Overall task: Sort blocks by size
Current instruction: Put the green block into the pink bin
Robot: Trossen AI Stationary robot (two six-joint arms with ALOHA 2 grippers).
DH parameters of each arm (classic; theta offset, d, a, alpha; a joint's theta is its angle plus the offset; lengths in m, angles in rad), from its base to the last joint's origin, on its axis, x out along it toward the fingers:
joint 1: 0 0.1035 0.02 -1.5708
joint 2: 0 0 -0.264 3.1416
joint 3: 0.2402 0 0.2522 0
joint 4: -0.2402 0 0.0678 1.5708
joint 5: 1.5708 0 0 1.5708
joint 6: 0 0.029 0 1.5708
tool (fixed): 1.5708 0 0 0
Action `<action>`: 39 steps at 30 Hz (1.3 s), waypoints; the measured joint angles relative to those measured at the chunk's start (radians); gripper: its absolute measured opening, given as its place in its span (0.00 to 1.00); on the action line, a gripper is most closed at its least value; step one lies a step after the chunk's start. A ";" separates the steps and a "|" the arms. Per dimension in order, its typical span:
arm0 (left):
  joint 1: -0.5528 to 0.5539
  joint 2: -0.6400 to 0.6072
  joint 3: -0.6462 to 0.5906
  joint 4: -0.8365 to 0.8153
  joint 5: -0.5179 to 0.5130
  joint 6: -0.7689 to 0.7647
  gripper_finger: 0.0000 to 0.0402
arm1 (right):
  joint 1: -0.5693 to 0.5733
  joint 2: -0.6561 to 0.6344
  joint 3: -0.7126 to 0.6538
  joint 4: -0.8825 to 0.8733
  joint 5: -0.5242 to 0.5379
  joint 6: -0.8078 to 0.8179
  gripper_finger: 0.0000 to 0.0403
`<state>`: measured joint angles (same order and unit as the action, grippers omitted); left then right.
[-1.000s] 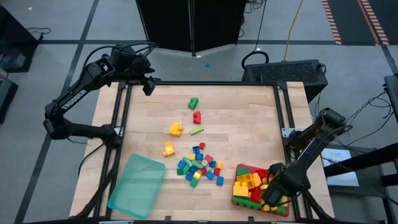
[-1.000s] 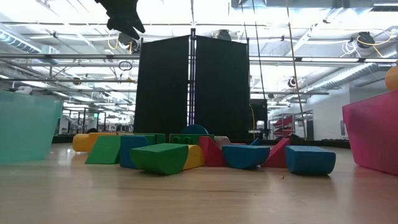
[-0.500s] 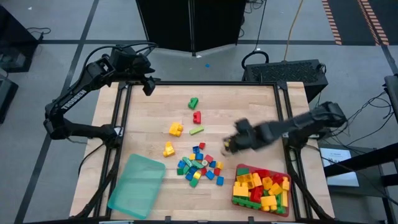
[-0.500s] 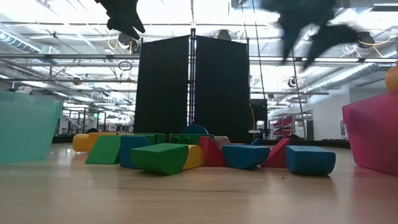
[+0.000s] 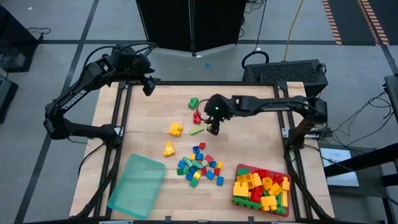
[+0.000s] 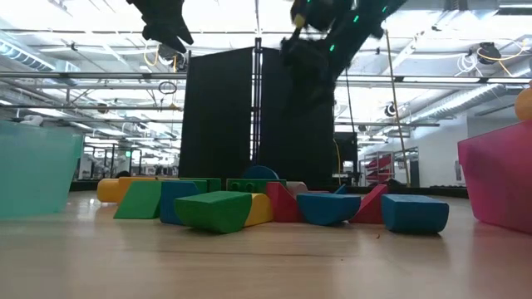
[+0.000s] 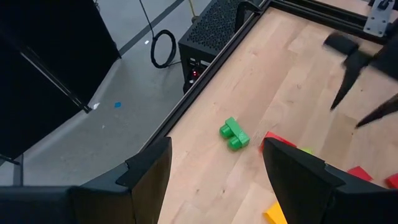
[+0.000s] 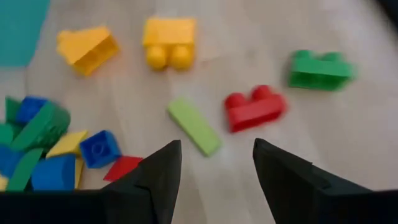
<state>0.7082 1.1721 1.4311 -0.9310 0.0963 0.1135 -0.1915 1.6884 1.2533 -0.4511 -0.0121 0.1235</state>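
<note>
Loose blocks lie on the wooden table: a green one (image 5: 193, 102), a red one (image 5: 196, 117), a flat light-green one (image 5: 196, 130), two yellow ones (image 5: 176, 129) (image 5: 168, 149), and a pile of small mixed ones (image 5: 200, 165). My right gripper (image 5: 213, 129) hangs open above the table's middle, just right of the red and light-green blocks. In its wrist view, the right gripper (image 8: 216, 143) has nothing between its fingers, and the light-green block (image 8: 194, 126) and the red block (image 8: 254, 109) lie just beyond them. My left gripper (image 5: 149, 89) waits open over the far left corner.
A red tray (image 5: 244, 168) filled with larger blocks stands at the near right. A teal translucent tray (image 5: 137, 185) lies at the near left. Black rails (image 5: 122, 118) frame the table's sides. Bare wood lies right of the loose blocks.
My right gripper has swung from over the red tray at the near right toward the far edge and the left. It now hangs above the loose red and light-green blocks and has rolled about its own line on the way. No block has moved.
</note>
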 joint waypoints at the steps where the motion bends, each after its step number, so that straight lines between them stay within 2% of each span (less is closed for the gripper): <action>1: 0.000 0.000 0.000 0.000 -0.003 0.000 0.64 | -0.010 0.024 0.000 0.013 -0.039 -0.026 0.48; 4: 0.000 0.000 0.000 -0.002 -0.005 0.000 0.64 | -0.026 0.102 0.009 0.040 -0.133 -0.082 0.48; 9: -0.001 0.000 0.000 -0.005 -0.012 -0.002 0.64 | -0.020 0.239 0.112 0.025 -0.176 -0.185 0.48; 21: -0.001 0.000 0.000 -0.024 -0.021 -0.003 0.64 | -0.014 0.481 0.426 -0.132 -0.184 -0.416 0.48; 28: -0.001 0.000 0.000 -0.029 -0.023 -0.003 0.64 | -0.002 0.536 0.446 -0.212 -0.202 -0.482 0.48; 32: -0.001 0.000 0.000 -0.029 -0.023 -0.002 0.64 | -0.002 0.569 0.447 -0.223 -0.123 -0.476 0.47; 35: 0.000 0.000 0.000 -0.029 -0.023 -0.002 0.64 | -0.002 0.582 0.452 -0.243 -0.056 -0.476 0.43; 39: -0.001 0.000 0.000 -0.028 -0.023 -0.002 0.64 | -0.001 0.593 0.452 -0.280 -0.054 -0.480 0.25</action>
<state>0.7074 1.1721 1.4311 -0.9592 0.0731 0.1112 -0.1928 2.2815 1.7056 -0.7308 -0.0661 -0.3567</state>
